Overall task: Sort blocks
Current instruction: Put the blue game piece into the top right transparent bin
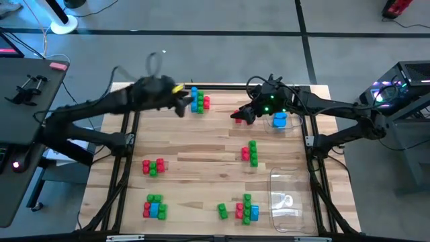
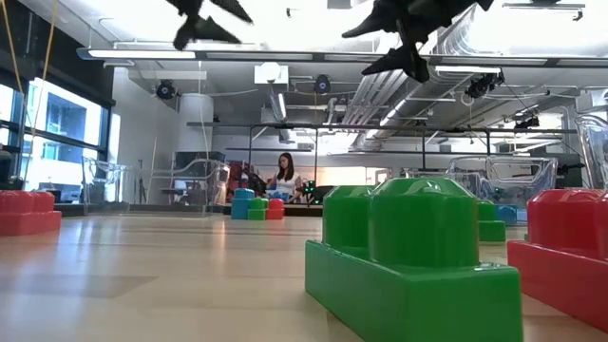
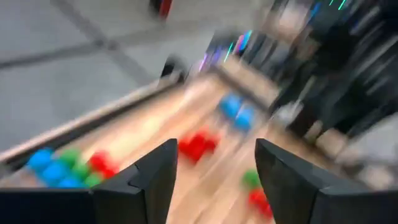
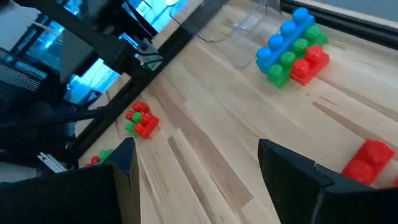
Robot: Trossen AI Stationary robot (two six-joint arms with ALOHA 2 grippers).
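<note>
Red, green and blue blocks lie in small clusters on the wooden table. One blue, green and red cluster [image 1: 199,101] sits near the far edge, and my left gripper [image 1: 181,106] hovers open just to its left. My right gripper [image 1: 243,115] hovers open beside two red blocks [image 1: 236,118], which also show in the right wrist view. In the low view both the left gripper [image 2: 204,21] and the right gripper [image 2: 407,43] hang well above the table. The left wrist view is blurred; its open left gripper [image 3: 214,168] holds nothing.
Blue blocks [image 1: 279,121] lie under the right arm. More clusters: red and green [image 1: 153,166], green and red [image 1: 250,153], and two near the front, the cluster [image 1: 154,207] and the cluster [image 1: 246,209]. A clear tray [image 1: 289,198] lies at the near right. A person [image 2: 284,177] stands far behind.
</note>
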